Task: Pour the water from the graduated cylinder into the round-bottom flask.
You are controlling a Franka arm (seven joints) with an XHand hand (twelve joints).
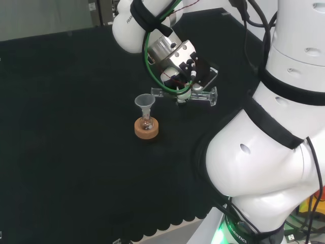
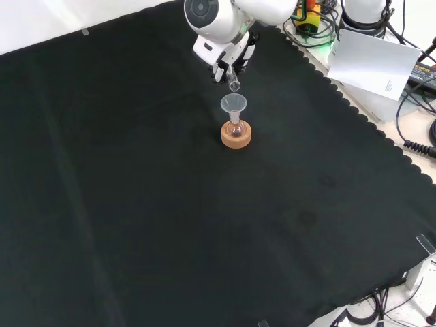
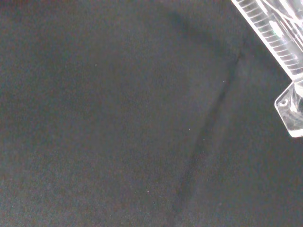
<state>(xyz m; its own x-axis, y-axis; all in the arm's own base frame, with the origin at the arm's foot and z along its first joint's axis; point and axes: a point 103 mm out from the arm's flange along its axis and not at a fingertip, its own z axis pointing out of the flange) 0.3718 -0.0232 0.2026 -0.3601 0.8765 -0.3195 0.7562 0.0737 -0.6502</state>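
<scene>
Your robot's black and white hand (image 1: 184, 65) holds the clear plastic graduated cylinder (image 1: 189, 94) up above the black cloth on the counter (image 1: 76, 152). The cylinder lies almost flat on its side. In the head view its open mouth points left, toward the small clear plastic funnel (image 1: 144, 102), and its wide foot sticks out to the right. The fingers look curled round the middle of the cylinder, but the hand's body hides most of them, so you cannot see just how they grip.

The funnel sits in the neck of the little clear glass round-bottom flask (image 1: 147, 123). The flask rests in a brown cork ring stand (image 1: 146, 128). In the front view the cylinder's mouth hangs just above the funnel and a bit behind it.

You seem to be in the middle of the pour. You cannot tell how much water is left in the cylinder or already in the flask.

Here is what could go wrong. The funnel's top is small. If the mouth is a little off to one side, water will land on the cloth. If you tip too fast, the funnel may fill up and spill over. If the mouth bumps the funnel, it could knock the funnel out or tip the flask off its ring.
</scene>
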